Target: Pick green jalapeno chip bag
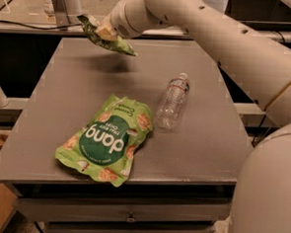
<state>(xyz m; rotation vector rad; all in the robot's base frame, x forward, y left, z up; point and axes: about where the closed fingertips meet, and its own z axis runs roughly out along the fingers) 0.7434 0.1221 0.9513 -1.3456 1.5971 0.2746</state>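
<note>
We note the gripper [104,33] above the table's [208,142] far-left part, at the end of the white arm [224,34] that reaches in from the table's right side. It is clenched on the green jalapeno chip bag [117,44]; a pale finger presses against the bag's middle.

The bag hangs over the table's far edge region, seemingly clear of the grey top, with a soft dark shadow [107,62] on the table beneath it. It is small and crinkled, and it sits tilted: one pointed end up toward the table's far-left corner, the other end drooping toward the table's centre. Its colour is darker green at the upper tip and lighter green with pale patches lower down. We cannot read any print on it.

On the table's near-left part lies the dang bag [107,138], flat, bright green, much larger, with a dark green circle and chip pictures. Its near corner reaches the table's front edge. A clear plastic bottle [172,101] lies on its side near the table's centre, cap pointing to the far side, just beside the dang bag's upper right corner.
</note>
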